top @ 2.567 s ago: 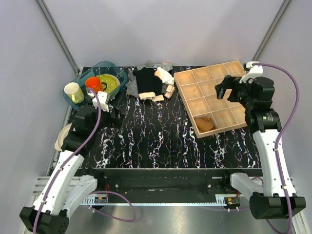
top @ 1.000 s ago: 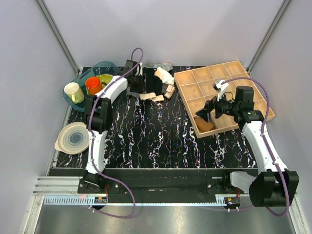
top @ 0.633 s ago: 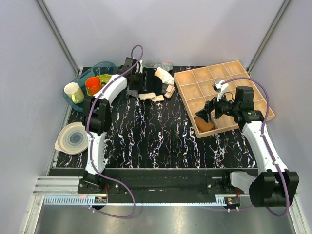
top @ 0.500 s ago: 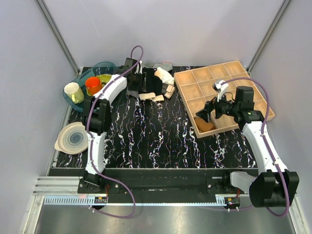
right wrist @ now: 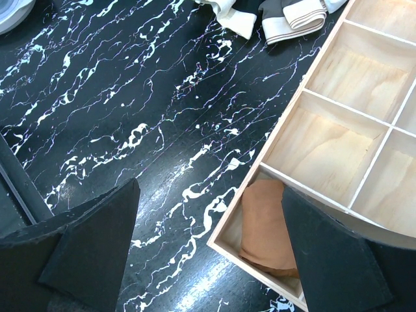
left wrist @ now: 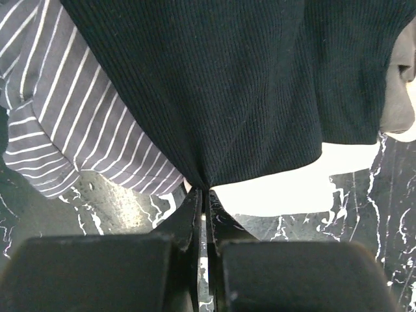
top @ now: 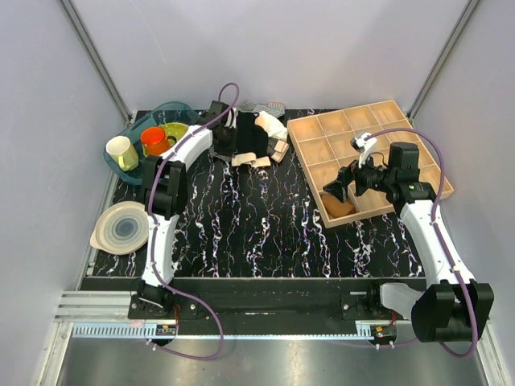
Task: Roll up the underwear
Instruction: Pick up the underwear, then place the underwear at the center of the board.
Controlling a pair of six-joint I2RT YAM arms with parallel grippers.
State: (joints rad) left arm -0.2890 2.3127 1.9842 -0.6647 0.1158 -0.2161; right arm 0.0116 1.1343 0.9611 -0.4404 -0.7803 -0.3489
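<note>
Marbled black table [top: 257,233], rear centre: the underwear [left wrist: 208,84] lies spread, partly over a striped cloth [left wrist: 71,123]. Left gripper [left wrist: 203,195] is pinched closed on its near hem. Fabric is ribbed, and likely light and limp. Expect it to sag and drag neighbouring cloth, so grip at a hem or corner, one garment only. Right gripper [right wrist: 208,195] hangs fully spread, holding nothing, by the tray [right wrist: 278,130] edge.

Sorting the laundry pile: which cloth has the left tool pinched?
The black ribbed underwear: its hem gathers into the shut left tool, while the striped cloth lies flat alongside.
</note>
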